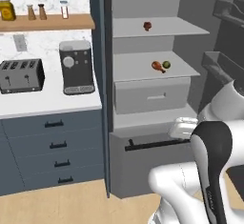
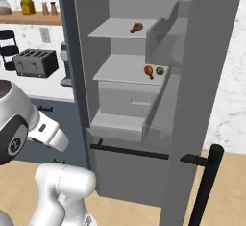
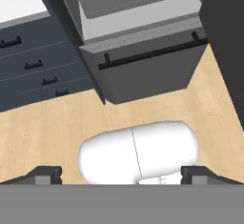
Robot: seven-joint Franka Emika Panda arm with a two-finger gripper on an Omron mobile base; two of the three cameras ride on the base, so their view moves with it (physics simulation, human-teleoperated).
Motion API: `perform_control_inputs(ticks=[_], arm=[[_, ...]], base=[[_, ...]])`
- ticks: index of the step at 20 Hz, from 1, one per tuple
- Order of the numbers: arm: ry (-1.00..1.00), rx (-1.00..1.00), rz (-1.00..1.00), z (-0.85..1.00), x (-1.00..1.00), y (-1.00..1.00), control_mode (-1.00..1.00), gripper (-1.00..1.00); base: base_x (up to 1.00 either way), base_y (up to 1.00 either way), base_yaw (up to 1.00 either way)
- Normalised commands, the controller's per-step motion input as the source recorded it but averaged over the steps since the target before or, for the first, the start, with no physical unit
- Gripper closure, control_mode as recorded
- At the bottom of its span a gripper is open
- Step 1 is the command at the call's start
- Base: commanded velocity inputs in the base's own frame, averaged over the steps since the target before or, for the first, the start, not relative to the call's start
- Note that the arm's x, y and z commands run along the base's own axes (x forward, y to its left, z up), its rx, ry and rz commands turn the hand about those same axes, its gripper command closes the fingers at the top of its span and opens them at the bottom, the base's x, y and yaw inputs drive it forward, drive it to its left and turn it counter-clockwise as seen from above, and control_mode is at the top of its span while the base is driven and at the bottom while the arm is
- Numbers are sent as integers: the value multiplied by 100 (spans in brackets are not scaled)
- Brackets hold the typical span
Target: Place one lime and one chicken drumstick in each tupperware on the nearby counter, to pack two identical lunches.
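Nothing packed yet, everything was sitting in the open fridge

Closest in, the gripper (image 3: 121, 174) hung spread wide and empty, looking down at the wood floor (image 3: 43, 132) by the fridge's bottom drawer (image 3: 147, 66). Further back, one drumstick (image 1: 157, 66) and a lime (image 1: 166, 65) lay just beside each other on the middle shelf (image 1: 138, 68), with a second drumstick (image 1: 147, 25) on the shelf above. Over on the counter (image 1: 43, 101) I saw a toaster (image 1: 21, 75) and coffee machine (image 1: 76, 66), no tupperware in shot. So I'd say basically all of it was left.
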Motion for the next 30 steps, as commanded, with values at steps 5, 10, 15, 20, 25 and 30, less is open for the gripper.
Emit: perform_control_inputs(ticks=[5, 10, 15, 20, 25, 30], arm=[[0, 0, 0, 0, 0, 0, 100, -100], [0, 0, 0, 0, 0, 0, 100, -100], [0, 0, 0, 0, 0, 0, 100, -100], [0, 0, 0, 0, 0, 0, 100, -100], [0, 0, 0, 0, 0, 0, 100, -100], [-3, 0, 0, -2, 47, -27, -100, -100]], base=[[89, -5, 0], [66, -50, 0], [52, -50, 0], [60, -2, -1], [62, -5, 0], [11, -4, 0]])
